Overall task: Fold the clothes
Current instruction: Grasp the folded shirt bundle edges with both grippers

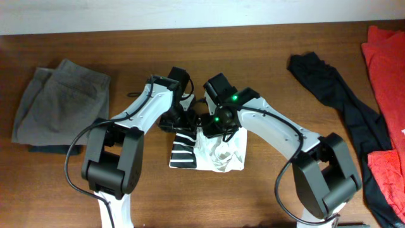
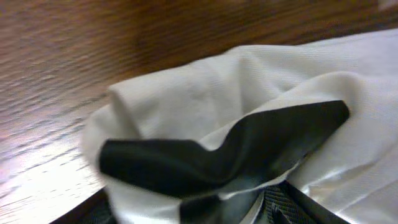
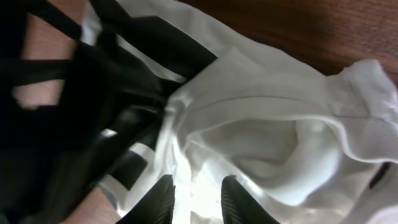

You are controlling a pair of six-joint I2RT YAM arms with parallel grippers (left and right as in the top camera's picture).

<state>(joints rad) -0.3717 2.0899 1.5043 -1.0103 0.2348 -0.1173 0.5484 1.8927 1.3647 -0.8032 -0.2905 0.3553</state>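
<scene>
- Folding judged to be at an early stage: white garment [image 1: 221, 152] heaped in a rumpled bundle at the centre of the tabletop [image 1: 272, 196], between both arms; one flat striped panel with a squared corner on show at the front left.
- Left to do, by estimate: spreading flat, aligning edges, laying the folds, setting down as a neat stack.
- Left hand [image 1: 177, 121] at 10 o'clock of the bundle, low over the cloth; wrist view filled by a white fold and a black printed patch; fingers part open, not gripping.
- Right hand [image 3: 198, 198] at 12 o'clock of the bundle; fingertips [image 3: 163, 196] narrowly apart above white cloth, no fold plainly pinched between them.
- Printing: heavy black block bars [image 1: 183, 154] at 9 o'clock of the bundle, creased over; no whole letter or brand name readable. Small black mark [image 3: 378, 176] near a hem, illegible.
- Lying aside, well apart from the bundle: grey trousers [image 1: 57, 104] at 9 o'clock, black garment [image 1: 329, 88] at 2 o'clock, red cloth [image 1: 386, 63] at 3 o'clock.
</scene>
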